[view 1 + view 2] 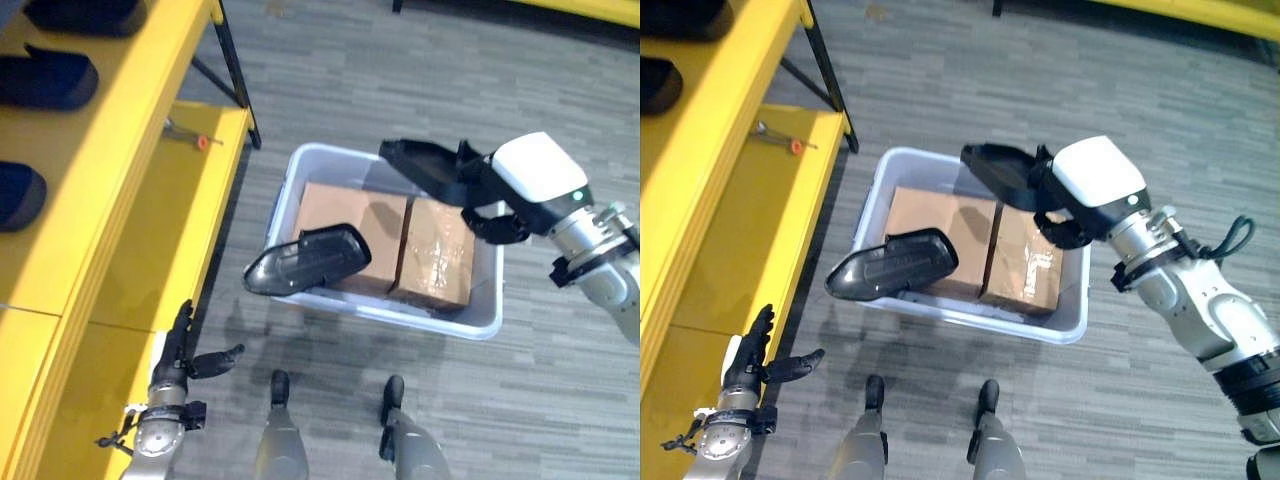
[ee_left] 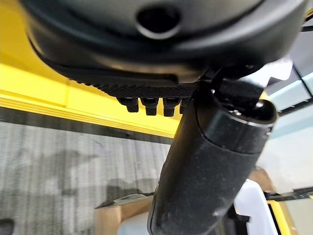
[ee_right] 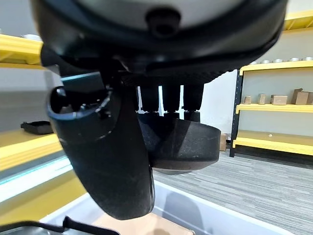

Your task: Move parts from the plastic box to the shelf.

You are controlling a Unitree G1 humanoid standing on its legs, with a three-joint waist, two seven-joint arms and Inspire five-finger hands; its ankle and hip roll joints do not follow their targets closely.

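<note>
Above box: right hand (seemingly) gripping part

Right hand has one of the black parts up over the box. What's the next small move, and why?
Probably swing the right hand toward the yellow shelf. Its fingers are curled on a black part held above the plastic box, apparently free of the cardboard boxes. A second black part leans over the box's rim nearest the shelf, so pass above it. The left hand hangs open by the shelf.
</note>
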